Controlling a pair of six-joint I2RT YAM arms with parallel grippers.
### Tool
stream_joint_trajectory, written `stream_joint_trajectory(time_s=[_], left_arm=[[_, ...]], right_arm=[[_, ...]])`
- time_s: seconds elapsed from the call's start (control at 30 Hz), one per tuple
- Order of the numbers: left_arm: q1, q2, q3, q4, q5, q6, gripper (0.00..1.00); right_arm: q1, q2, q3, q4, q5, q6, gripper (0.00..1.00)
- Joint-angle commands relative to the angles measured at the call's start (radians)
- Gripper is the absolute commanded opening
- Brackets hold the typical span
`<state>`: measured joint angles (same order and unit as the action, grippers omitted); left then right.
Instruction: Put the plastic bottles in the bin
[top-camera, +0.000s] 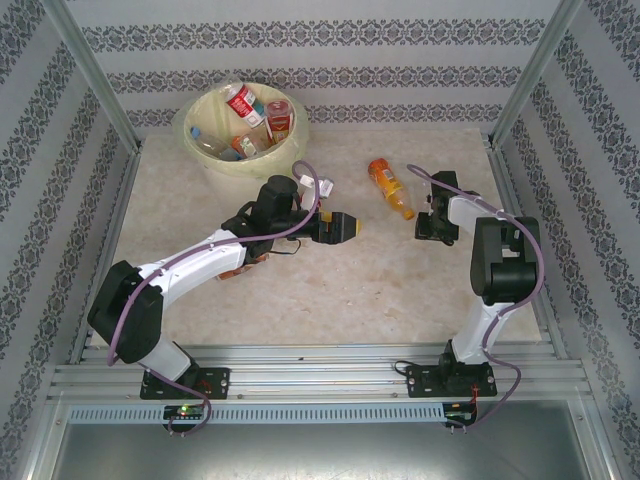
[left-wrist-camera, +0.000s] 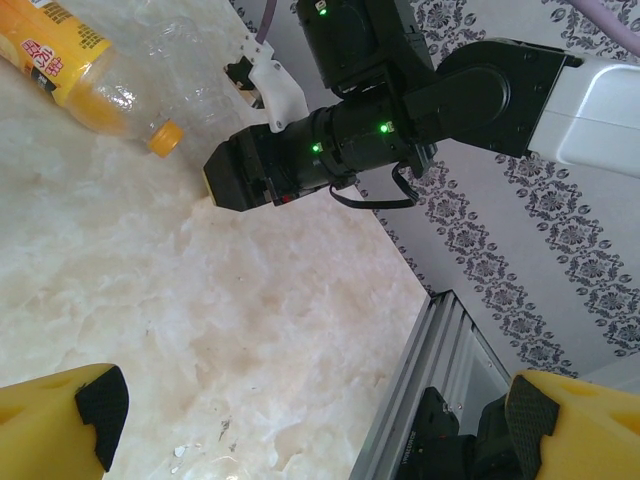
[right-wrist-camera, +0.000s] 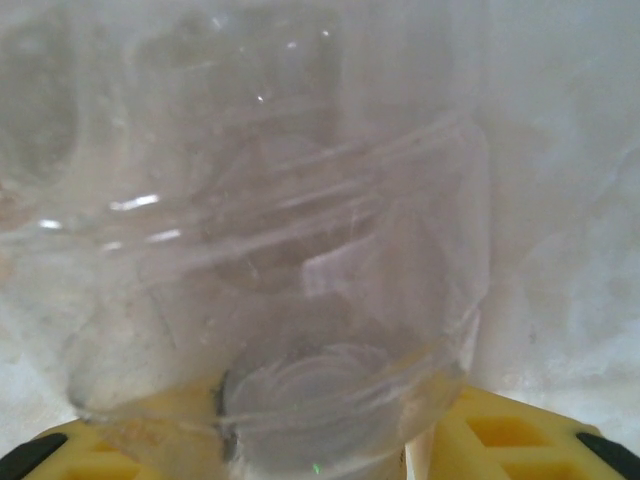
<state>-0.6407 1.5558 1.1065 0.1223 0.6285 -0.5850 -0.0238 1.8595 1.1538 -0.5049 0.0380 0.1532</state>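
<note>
Clear plastic is what I have at my right end effector (top-camera: 432, 228): a see-through bottle (right-wrist-camera: 300, 250) sits between its yellow fingers (right-wrist-camera: 500, 435), though I cannot tell whether they are clamped on it or merely beside it. From above, that end effector is at about 3 o'clock on the desk (top-camera: 330, 290). An orange-labelled bottle (top-camera: 389, 187) lies at its 11 o'clock. My left end effector (top-camera: 345, 228) hovers mid-desk with its fingers wide apart and nothing between them. The bin (top-camera: 240, 175) stands at 11 o'clock, with several bottles (top-camera: 245, 105) inside.
</note>
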Motion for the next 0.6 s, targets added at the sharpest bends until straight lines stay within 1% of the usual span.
stream_joint_trajectory(time_s=[0.0,0.1,0.2,0.23,0.4,0.47,0.57], left_arm=[[-0.010,0.017,0.016,0.066,0.015,-0.015,0.98],[-0.010,0.022,0.026,0.064,0.005,-0.026,0.97],[-0.009,0.032,0.041,0.063,-0.008,-0.046,0.97],[-0.008,0.036,0.046,0.062,-0.013,-0.056,0.97],[-0.008,0.048,0.059,0.083,-0.039,-0.085,0.97],[-0.005,0.053,0.072,0.083,-0.048,-0.094,0.97],[0.008,0.070,0.097,0.093,-0.037,-0.115,0.97]], right_arm=[[0.005,0.009,0.011,-0.007,0.026,0.002,0.46],[0.008,-0.011,0.002,0.000,0.035,0.004,0.38],[0.008,-0.064,-0.020,0.017,0.020,0.004,0.36],[0.009,-0.085,-0.024,0.021,0.011,0.004,0.34],[0.019,-0.203,-0.050,0.033,-0.053,0.020,0.33],[0.023,-0.270,-0.064,0.046,-0.119,0.024,0.33],[0.026,-0.359,-0.082,0.074,-0.268,0.034,0.33]])
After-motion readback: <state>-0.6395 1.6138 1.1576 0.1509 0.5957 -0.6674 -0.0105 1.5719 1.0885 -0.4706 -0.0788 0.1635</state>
